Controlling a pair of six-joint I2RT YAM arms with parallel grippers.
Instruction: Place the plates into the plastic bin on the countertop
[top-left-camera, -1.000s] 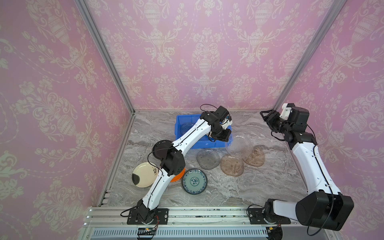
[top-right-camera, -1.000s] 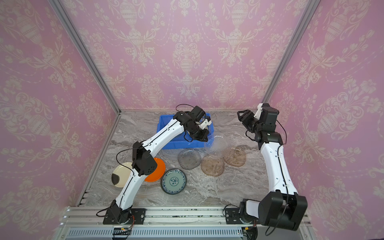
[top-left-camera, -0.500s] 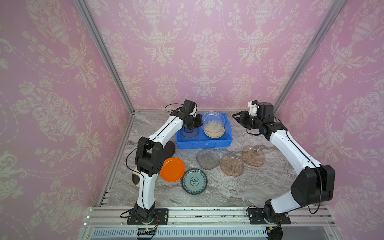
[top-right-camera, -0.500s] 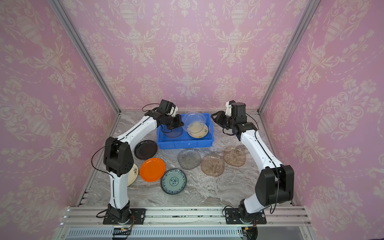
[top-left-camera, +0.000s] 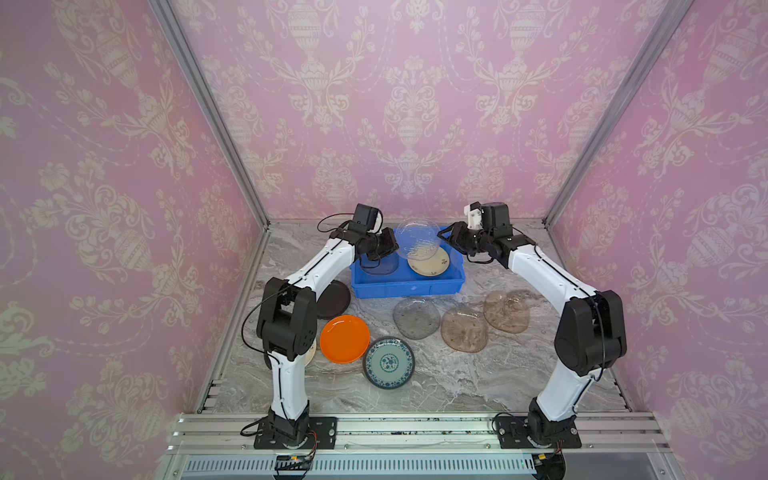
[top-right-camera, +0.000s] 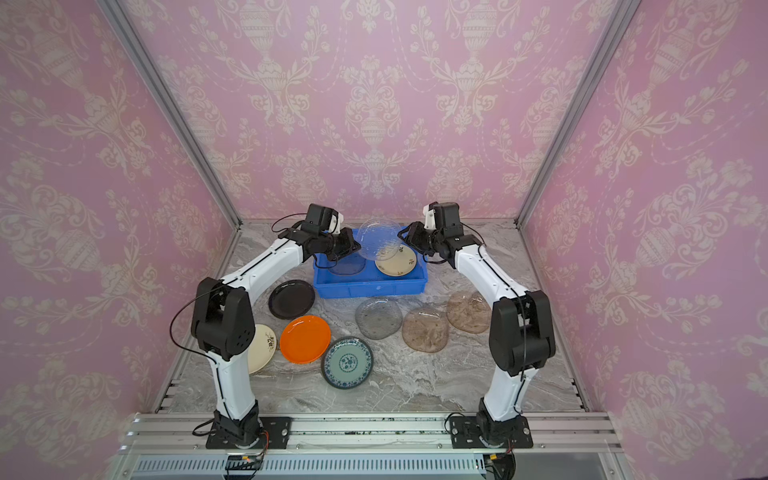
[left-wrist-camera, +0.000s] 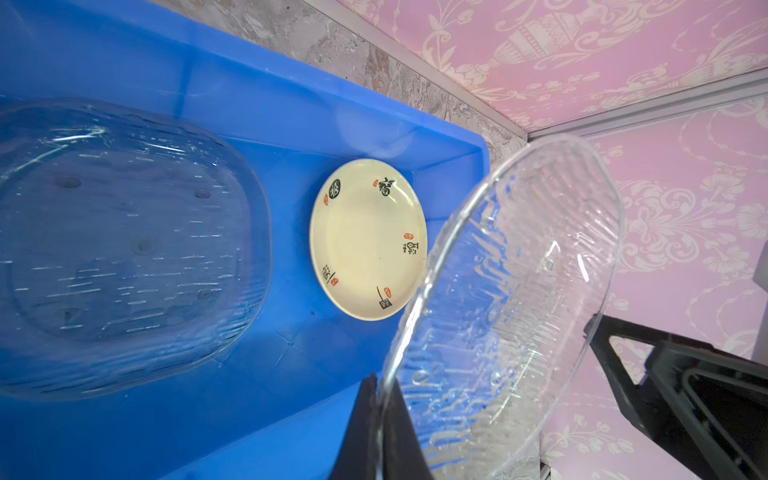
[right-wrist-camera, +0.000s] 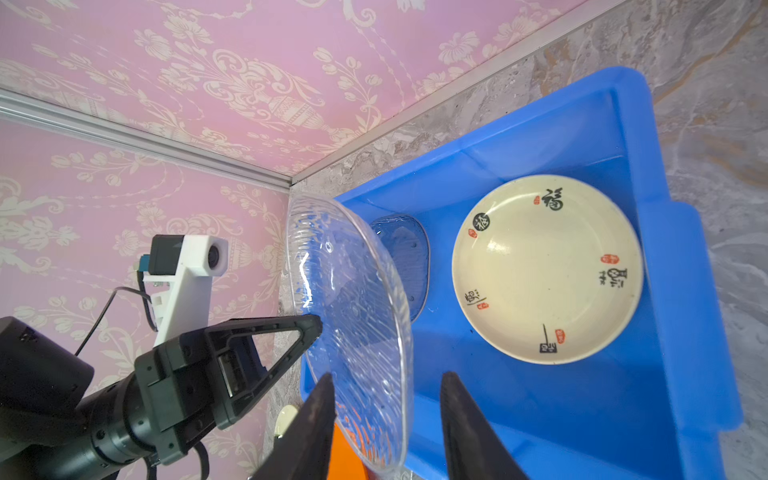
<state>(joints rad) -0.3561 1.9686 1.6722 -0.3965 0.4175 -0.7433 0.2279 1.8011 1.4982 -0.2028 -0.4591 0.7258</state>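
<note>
A clear glass plate (top-left-camera: 417, 240) (top-right-camera: 380, 239) hangs tilted on edge above the blue plastic bin (top-left-camera: 407, 286) (top-right-camera: 370, 289). My left gripper (top-left-camera: 392, 245) (left-wrist-camera: 380, 382) is shut on its rim (left-wrist-camera: 511, 299). My right gripper (top-left-camera: 444, 239) (right-wrist-camera: 388, 378) is open, its two fingers on either side of the plate's opposite edge (right-wrist-camera: 353, 324) with a gap on one side. In the bin lie a cream plate (top-left-camera: 429, 262) (right-wrist-camera: 546, 268) and another clear plate (top-left-camera: 378, 264) (left-wrist-camera: 124, 249).
On the countertop (top-left-camera: 457, 382) in front of the bin lie a black plate (top-left-camera: 332, 299), an orange plate (top-left-camera: 344, 338), a floral plate (top-left-camera: 388, 362), a grey glass plate (top-left-camera: 416, 318) and two brownish ones (top-left-camera: 464, 330) (top-left-camera: 507, 311). A cream plate (top-right-camera: 262, 341) lies behind the left arm.
The left gripper has carried the clear plate from the bin's front right corner to above its middle. The right arm has swung in from the right to the plate's edge, its jaws narrower.
</note>
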